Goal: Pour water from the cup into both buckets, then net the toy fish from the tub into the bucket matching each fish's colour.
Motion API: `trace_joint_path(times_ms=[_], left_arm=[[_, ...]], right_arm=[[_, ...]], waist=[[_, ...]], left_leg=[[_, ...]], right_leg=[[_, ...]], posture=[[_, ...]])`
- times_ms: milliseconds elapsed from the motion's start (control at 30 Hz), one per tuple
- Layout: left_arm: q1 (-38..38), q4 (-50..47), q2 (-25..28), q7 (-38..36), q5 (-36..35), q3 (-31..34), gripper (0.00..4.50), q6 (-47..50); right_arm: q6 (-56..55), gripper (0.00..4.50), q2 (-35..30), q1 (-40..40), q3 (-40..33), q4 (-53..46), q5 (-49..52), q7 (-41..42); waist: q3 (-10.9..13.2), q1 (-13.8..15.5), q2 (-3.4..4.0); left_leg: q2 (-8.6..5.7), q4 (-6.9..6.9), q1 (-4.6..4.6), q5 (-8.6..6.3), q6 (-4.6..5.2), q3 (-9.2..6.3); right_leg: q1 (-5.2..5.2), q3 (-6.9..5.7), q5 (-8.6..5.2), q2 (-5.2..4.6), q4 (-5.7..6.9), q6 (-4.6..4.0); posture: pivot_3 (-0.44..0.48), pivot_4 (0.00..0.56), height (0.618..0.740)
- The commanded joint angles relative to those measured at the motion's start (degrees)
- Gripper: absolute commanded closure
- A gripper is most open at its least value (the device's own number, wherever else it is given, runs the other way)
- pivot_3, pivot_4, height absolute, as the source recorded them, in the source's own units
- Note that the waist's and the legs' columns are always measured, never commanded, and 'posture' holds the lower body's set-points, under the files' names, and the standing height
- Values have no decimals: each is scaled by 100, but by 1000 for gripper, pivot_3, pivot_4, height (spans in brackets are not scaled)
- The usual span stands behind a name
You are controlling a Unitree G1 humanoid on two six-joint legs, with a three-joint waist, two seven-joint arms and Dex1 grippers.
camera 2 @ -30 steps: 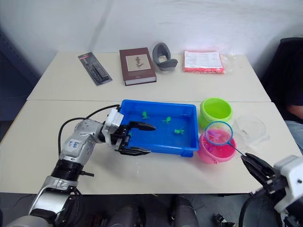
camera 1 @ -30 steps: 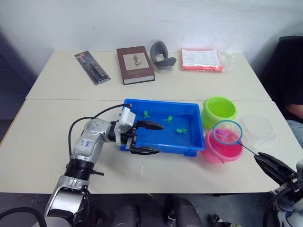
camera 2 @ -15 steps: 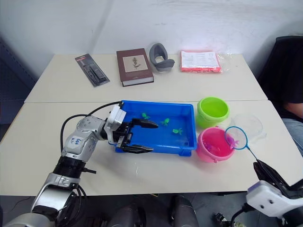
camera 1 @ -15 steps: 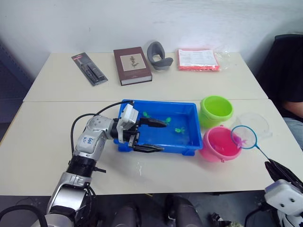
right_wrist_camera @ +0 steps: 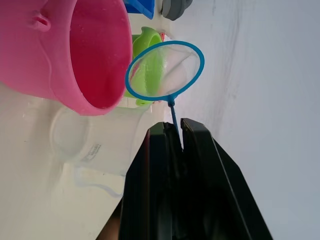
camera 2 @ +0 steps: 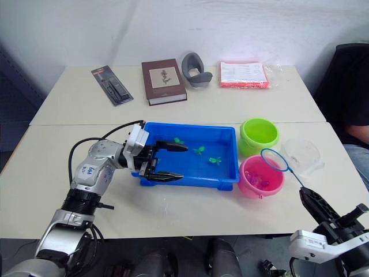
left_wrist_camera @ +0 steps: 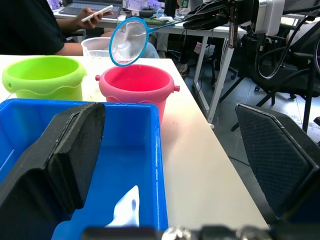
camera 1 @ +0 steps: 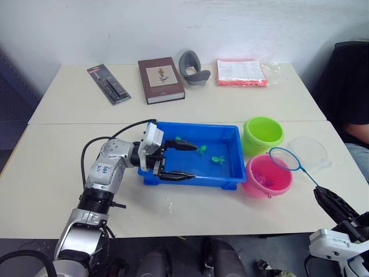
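Your right pincer (right_wrist_camera: 175, 142) is clamped on the net (camera 1: 285, 158) handle, its hoop held above the pink bucket (camera 1: 268, 176) and beside the cup (camera 1: 310, 151). Your left pincer (camera 1: 177, 160) gapes wide in the air above the tub (camera 1: 230, 134). Green fish (camera 1: 218, 159) float inside; the green bucket (camera 1: 263, 133) stands behind the pink.

Pink fish (camera 1: 266, 182) in pink bucket (camera 1: 253, 186) too small to count. Person (camera 1: 353, 98) at table's right edge was cut off.
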Motion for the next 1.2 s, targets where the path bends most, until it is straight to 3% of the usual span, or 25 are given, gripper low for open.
trace_joint_path(times_ms=[33,133,300,467,633,933,1200], left_arm=[[34,4,115,13,21,116,27,-166],[18,242,258,-9,100,190,27,-334],[-47,574,427,-20,162,278,27,-571],[-67,774,543,5,214,376,27,-721],[-15,859,688,-35,209,497,27,-826],[95,755,738,31,204,582,27,-831],[140,660,781,133,194,620,27,-821]], right_arm=[[1345,4500,-405,-146,446,-764,2404,711],[3027,4500,-1041,-625,821,-1391,3516,1153],[4761,4500,-2161,-2093,1915,-1553,3046,1378],[5458,4500,-2804,-3461,3221,-1044,2341,1621],[5582,4500,-2845,-4900,4371,-338,1627,1897],[5951,4500,-3070,-5159,4782,-4,1442,2835],[7844,4500,-1831,-5381,4269,-478,2720,2871]], waist=[[0,-17,0],[0,-21,0],[2,7,-3],[3,119,-5],[4,122,-6],[4,126,-6],[4,124,-6]], left_leg=[[0,1,1,1,3,0],[7,2,9,1,4,-1],[4,6,6,-5,15,-12],[-2,8,-26,-8,23,-21],[-8,14,-31,-11,30,-13],[-8,15,-50,-10,30,-20],[-4,15,-45,-10,28,-26]], right_leg=[[0,0,0,-3,2,0],[1,2,0,-11,8,-2],[-2,-11,-2,-24,12,-7],[-13,-34,0,-21,0,-3],[-10,-46,7,-26,-4,10],[-10,-107,12,-25,-11,19],[-6,-108,12,-22,-8,19]], posture=[[0,150,740],[0,150,740],[0,150,740],[0,150,740],[0,150,740],[0,150,740],[0,150,740]])
